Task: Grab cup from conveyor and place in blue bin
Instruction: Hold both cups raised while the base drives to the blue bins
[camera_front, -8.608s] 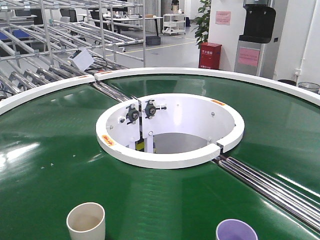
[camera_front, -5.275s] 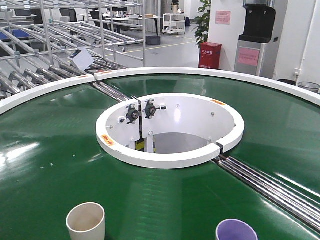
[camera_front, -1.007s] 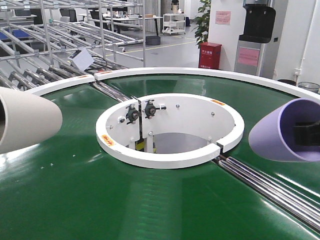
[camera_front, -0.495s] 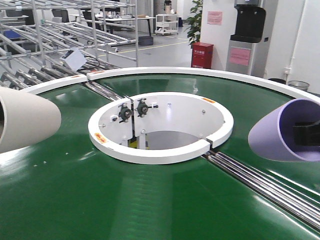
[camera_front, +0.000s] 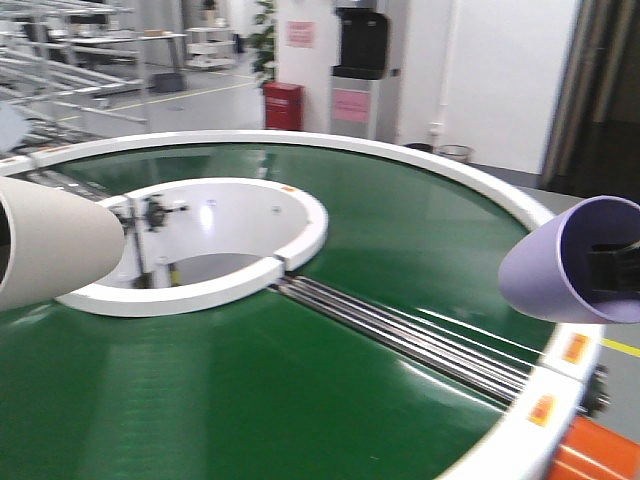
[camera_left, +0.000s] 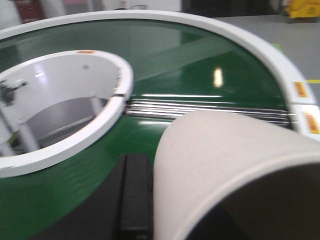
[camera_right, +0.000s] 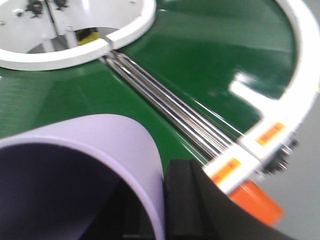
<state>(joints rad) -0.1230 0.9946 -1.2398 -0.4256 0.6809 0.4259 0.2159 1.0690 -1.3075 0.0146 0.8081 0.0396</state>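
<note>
The left tool (camera_left: 150, 202) gripped the cream cup (camera_front: 50, 245) by its wall, lifted at the left above the conveyor (camera_front: 300, 390). The right tool (camera_right: 167, 200) held the purple cup (camera_front: 560, 270) tipped sideways near the white outer rim (camera_front: 505, 200) at the right; bare belt lay between them.
</note>
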